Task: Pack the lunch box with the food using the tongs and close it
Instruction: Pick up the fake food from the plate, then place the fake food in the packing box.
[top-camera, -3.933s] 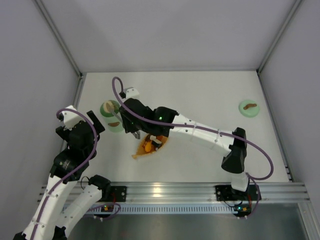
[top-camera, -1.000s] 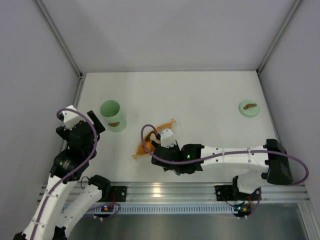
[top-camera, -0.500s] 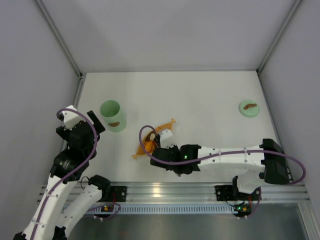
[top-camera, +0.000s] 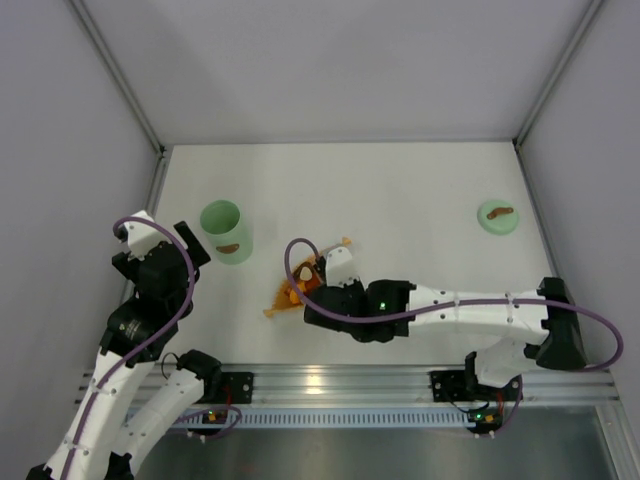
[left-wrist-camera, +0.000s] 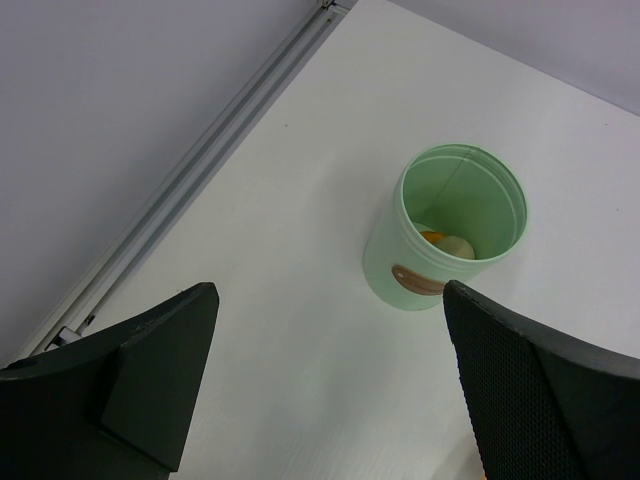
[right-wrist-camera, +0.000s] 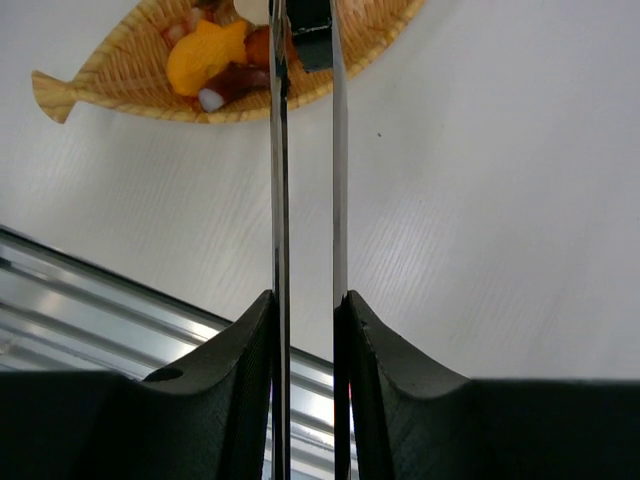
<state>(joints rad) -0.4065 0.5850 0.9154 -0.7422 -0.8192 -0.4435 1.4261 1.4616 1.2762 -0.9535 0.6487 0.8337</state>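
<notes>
My right gripper (right-wrist-camera: 308, 298) is shut on the tongs (right-wrist-camera: 279, 180), pressing the two slim arms close together. Their tips reach over the orange leaf-shaped tray (right-wrist-camera: 120, 80), and a dark piece (right-wrist-camera: 312, 35) sits between them. More food (right-wrist-camera: 205, 55), orange, white and brown, lies in the tray. The mint-green lunch box (left-wrist-camera: 450, 235) stands open and upright at the left, with an orange and a white piece (left-wrist-camera: 447, 244) inside. My left gripper (left-wrist-camera: 328, 290) hovers open, short of the tub, holding nothing. The lid (top-camera: 497, 216) lies far right.
The tray (top-camera: 285, 295) lies just left of my right wrist (top-camera: 345, 298), near the table's front. An aluminium rail (top-camera: 330, 382) runs along the near edge. Grey walls and a metal frame (left-wrist-camera: 200, 165) bound the table at the left, back and right.
The right gripper has squeezed the tongs narrower over the tray, and the right wrist has shifted slightly up and to the right. The left arm has not moved.
</notes>
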